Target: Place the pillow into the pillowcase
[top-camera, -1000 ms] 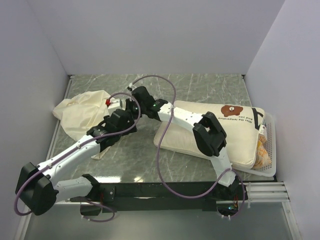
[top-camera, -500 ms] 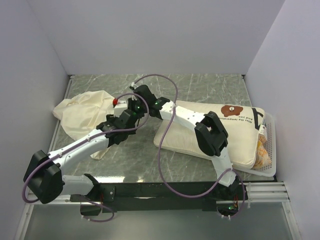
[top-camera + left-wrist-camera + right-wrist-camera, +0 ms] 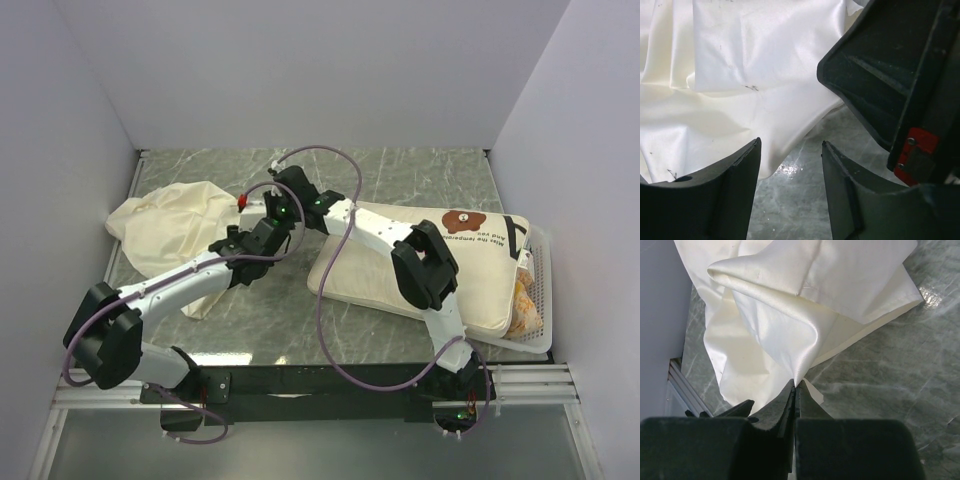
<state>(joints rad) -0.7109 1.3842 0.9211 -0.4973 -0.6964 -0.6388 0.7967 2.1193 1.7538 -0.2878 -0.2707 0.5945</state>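
The plain cream pillowcase (image 3: 165, 228) lies crumpled at the left of the marble table. The printed pillow (image 3: 450, 265) with the brown bear face lies at the right. My right gripper (image 3: 795, 385) is shut on a pinched fold of the pillowcase (image 3: 790, 320) and lifts it into a peak; it shows in the top view (image 3: 262, 203). My left gripper (image 3: 790, 150) is open and empty, its fingers over bare table just beside the pillowcase edge (image 3: 740, 75). It sits close under the right gripper in the top view (image 3: 243, 230).
A white mesh tray (image 3: 540, 300) with an orange packet stands at the far right, partly under the pillow. Grey walls close the left, back and right. The right gripper's black body (image 3: 900, 75) fills the upper right of the left wrist view.
My left gripper has moved slightly down. My right gripper has shifted slightly back with the pillowcase fold.
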